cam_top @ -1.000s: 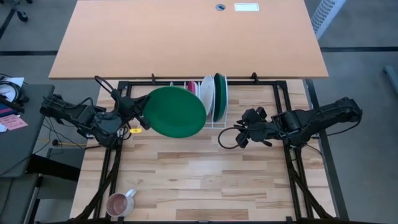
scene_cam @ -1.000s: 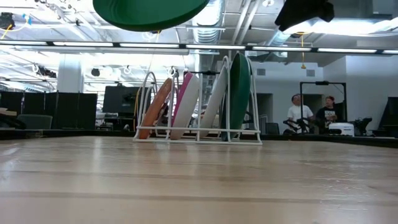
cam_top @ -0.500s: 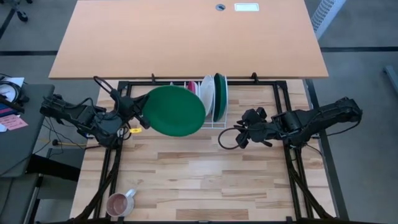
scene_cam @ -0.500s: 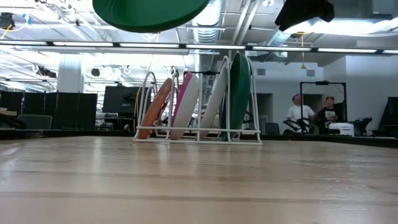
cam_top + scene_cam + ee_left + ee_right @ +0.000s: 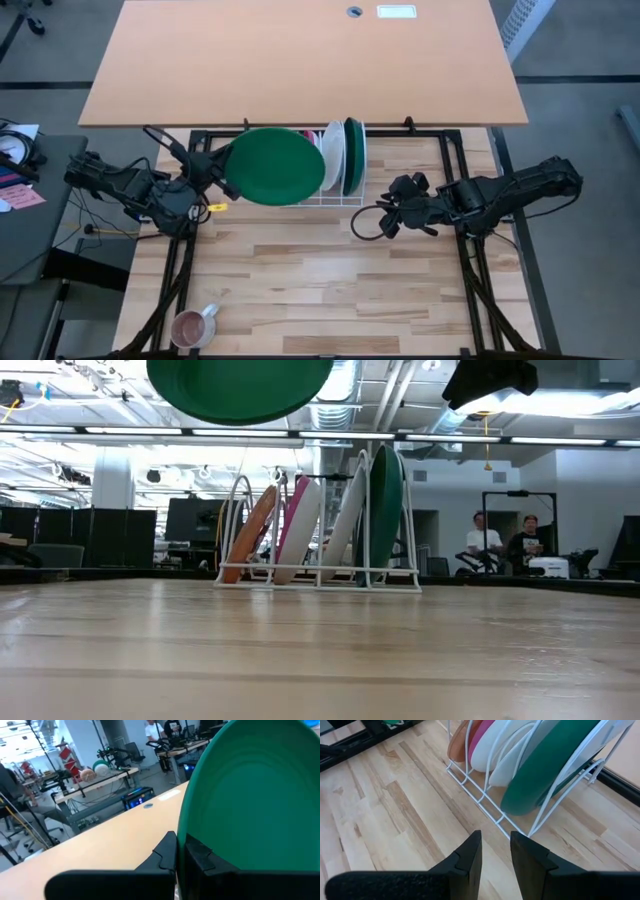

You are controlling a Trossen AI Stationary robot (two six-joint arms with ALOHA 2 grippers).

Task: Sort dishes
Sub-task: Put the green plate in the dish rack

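Note:
My left gripper (image 5: 226,181) is shut on a dark green plate (image 5: 275,166), held high above the table at the left end of the white wire rack (image 5: 318,582). In the rack, several plates stand on edge between the wires: an orange-brown one (image 5: 250,528), a pink one (image 5: 479,739), white ones (image 5: 345,525) and a dark green one (image 5: 386,500). To the right of the rack my right gripper (image 5: 495,851) hangs above the table, open, with nothing between its fingers, pointing down toward the rack's foot. My left gripper pinches the green plate's rim (image 5: 187,831) between its two fingers, at the plate's left side. The fingers (image 5: 167,852) come in level from the table's left. The plate is lifted clear, face up and tilted, reaching out to the right over the rack's left end.
A small pink mug (image 5: 193,327) stands at the table's near left corner. A large orange-brown desk top (image 5: 300,60) lies just beyond the far edge. Bare wooden table (image 5: 320,280) stretches from the rack to the near edge. People stand in the room behind.
My left gripper has turned at the wrist while staying in place. The green plate it holds has tipped and swung toward the far edge, so it now lies over the rack's left end.

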